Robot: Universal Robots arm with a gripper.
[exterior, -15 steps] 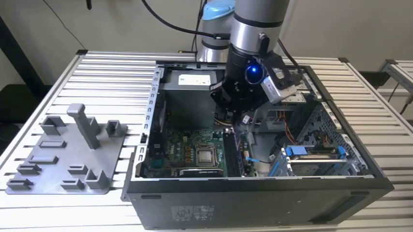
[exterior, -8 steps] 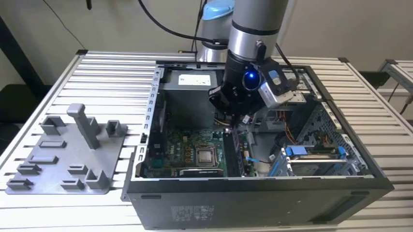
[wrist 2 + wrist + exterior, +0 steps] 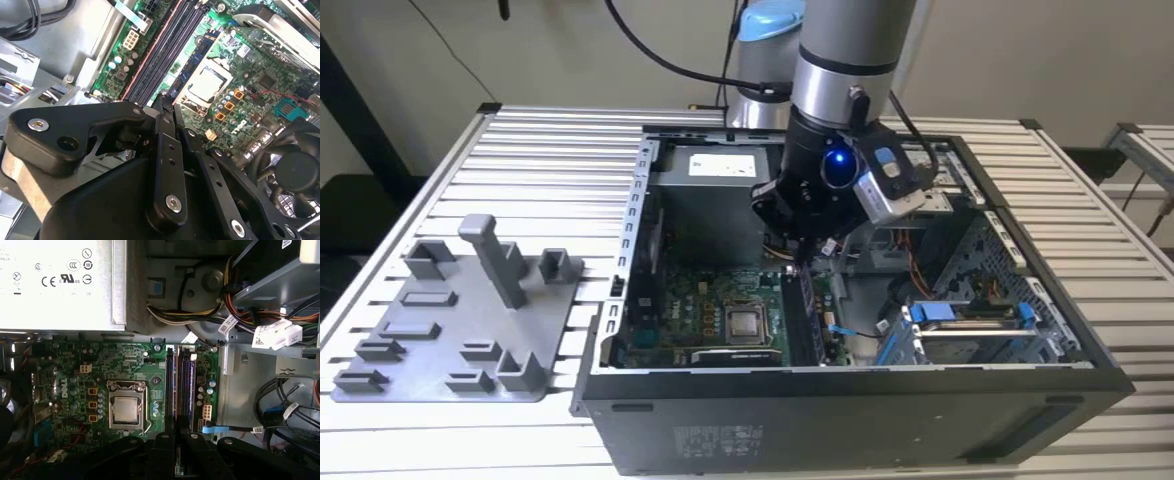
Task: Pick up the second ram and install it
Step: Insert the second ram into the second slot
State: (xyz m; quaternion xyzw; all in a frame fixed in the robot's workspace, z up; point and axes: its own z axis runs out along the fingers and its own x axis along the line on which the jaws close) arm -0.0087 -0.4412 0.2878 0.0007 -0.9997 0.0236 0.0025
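Observation:
My gripper (image 3: 810, 258) hangs inside the open computer case, just over the memory slots (image 3: 186, 385) beside the processor (image 3: 125, 409). In both wrist views its black fingers (image 3: 165, 125) are drawn tight together. The second ram (image 3: 170, 400) appears edge-on as a slim dark strip. It runs from between the fingertips along the slot row, and I cannot tell whether it is seated. In the exterior view a dark stick stands upright below the gripper. The green motherboard (image 3: 680, 300) lies flat on the case floor.
A silver power supply (image 3: 60, 285) and cable bundles (image 3: 200, 315) crowd the case's far end. A drive cage with blue clips (image 3: 961, 320) fills the exterior view's right. A grey tray with upright blocks (image 3: 454, 320) sits on the slatted table at the exterior view's left.

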